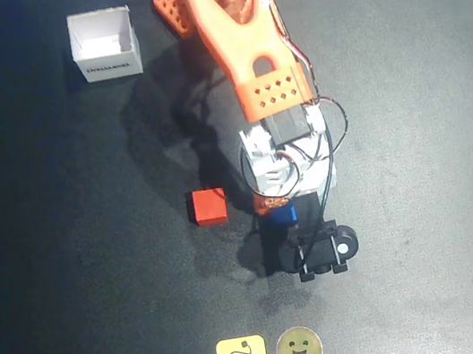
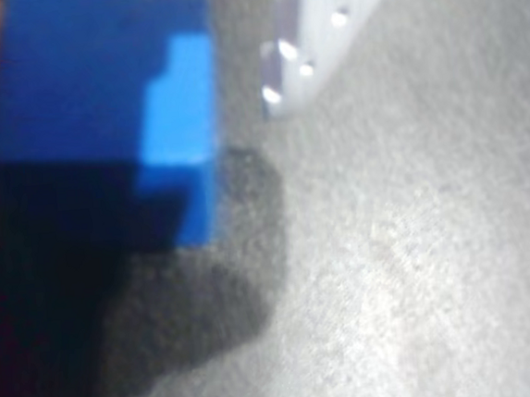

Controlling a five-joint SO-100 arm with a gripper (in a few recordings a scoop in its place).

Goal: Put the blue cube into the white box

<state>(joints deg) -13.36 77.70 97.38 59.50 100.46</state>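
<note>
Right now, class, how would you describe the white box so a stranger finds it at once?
On the dark table, look to the overhead view's upper left, away from the orange arm. The white box stands there alone, open-topped, with dark lettering on one side, wider than the red cube.

blue cube (image 1: pixel 285 214) mostly under arm

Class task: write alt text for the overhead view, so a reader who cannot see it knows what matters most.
An orange robot arm reaches down the picture over a dark table, its claw at a small blue cube. A red cube sits just left of it, and an open white box stands far off at the upper left.
</note>
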